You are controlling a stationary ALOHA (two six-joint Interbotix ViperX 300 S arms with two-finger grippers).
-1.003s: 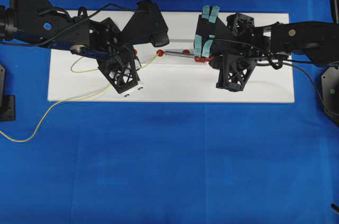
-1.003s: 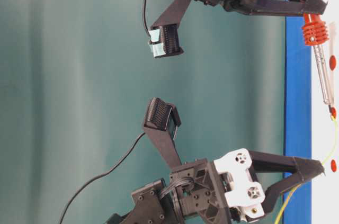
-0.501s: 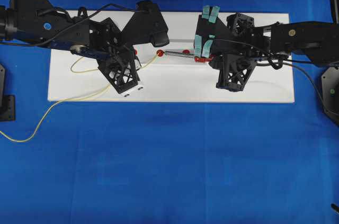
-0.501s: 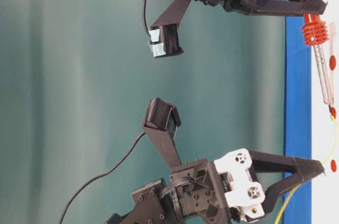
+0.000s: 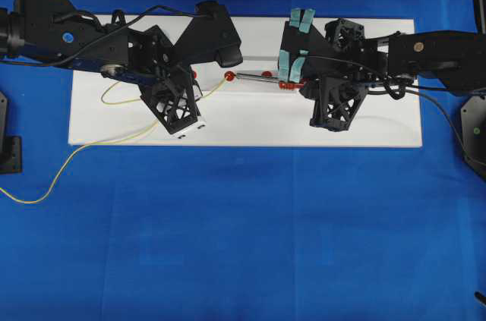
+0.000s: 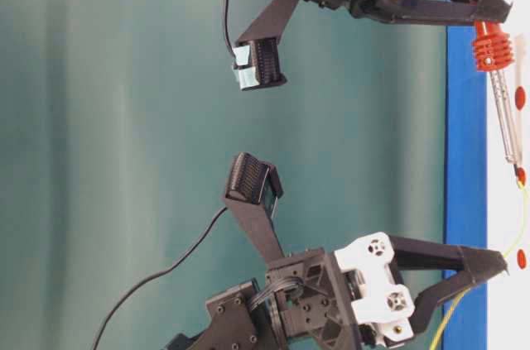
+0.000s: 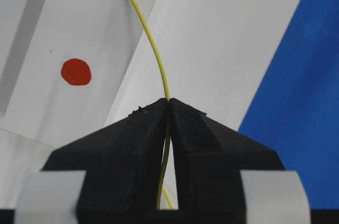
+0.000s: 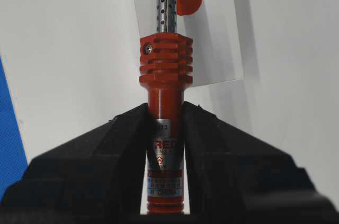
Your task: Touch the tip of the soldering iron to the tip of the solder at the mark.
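The iron (image 8: pixel 164 144) lay over the white board (image 5: pixel 250 124), its tip at a red mark (image 5: pixel 229 76), pinched by the right gripper (image 8: pixel 165 128). The solder (image 7: pixel 153 44) reached the same mark, clamped in the left gripper (image 7: pixel 168 108).

- A robot lab bench: blue cloth (image 5: pixel 243 245) over the table, plain teal backdrop (image 6: pixel 124 118)
- White board (image 5: pixel 250 120) with red dots (image 7: pixel 76 71), two black robot arms
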